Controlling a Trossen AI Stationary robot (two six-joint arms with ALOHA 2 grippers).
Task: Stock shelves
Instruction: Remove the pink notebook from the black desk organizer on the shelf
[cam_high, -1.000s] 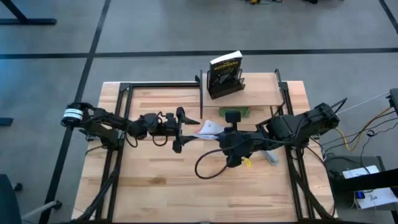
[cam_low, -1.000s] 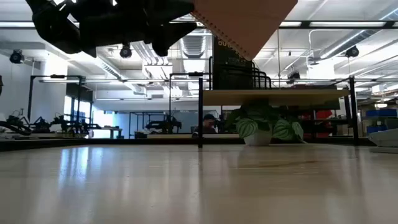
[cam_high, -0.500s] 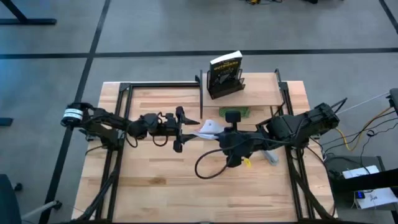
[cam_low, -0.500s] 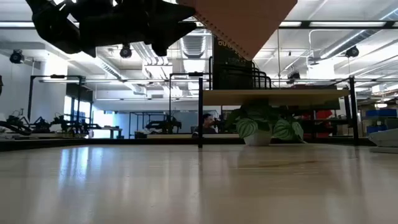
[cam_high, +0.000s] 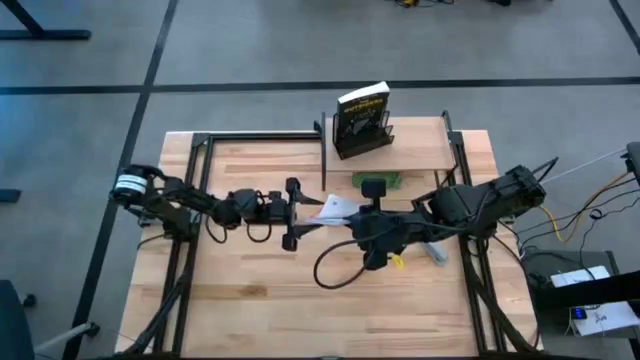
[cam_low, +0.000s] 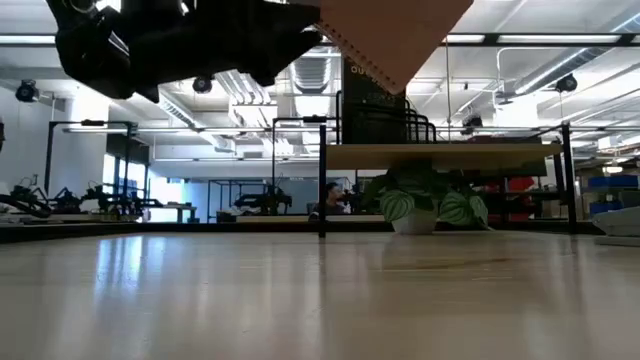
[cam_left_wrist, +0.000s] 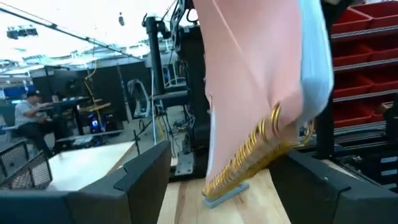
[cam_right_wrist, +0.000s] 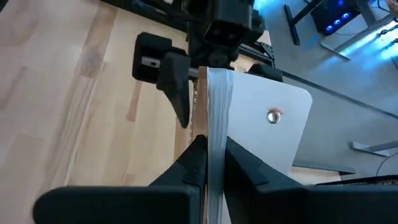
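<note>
High view: the right gripper (cam_high: 345, 215) sat at frame centre, closed on a spiral notebook (cam_high: 335, 207) held above the table (cam_high: 250, 300). The left gripper (cam_high: 293, 213) stood just left of the notebook, fingers spread, the notebook's left edge at or between them; contact could not be confirmed. The shelf (cam_high: 415, 155) lay up and to the right of both grippers, its long axis running left-right, with a black wire rack (cam_high: 362, 138) holding a book (cam_high: 362, 110) at its left end. The right arm was judged nearer the shelf. Low view: the notebook (cam_low: 395, 35) hung at top centre, spiral edge facing lower left, well clear of the tabletop; the shelf board (cam_low: 440, 155) sat behind at centre right, a potted plant (cam_low: 425, 205) beneath it. Left wrist view: the notebook (cam_left_wrist: 261, 93) filled the centre, gold coil (cam_left_wrist: 249, 158) between the wide-apart fingers (cam_left_wrist: 146, 174). Right wrist view: the fingers (cam_right_wrist: 189, 165) pinched the notebook's (cam_right_wrist: 261, 143) edge.
</note>
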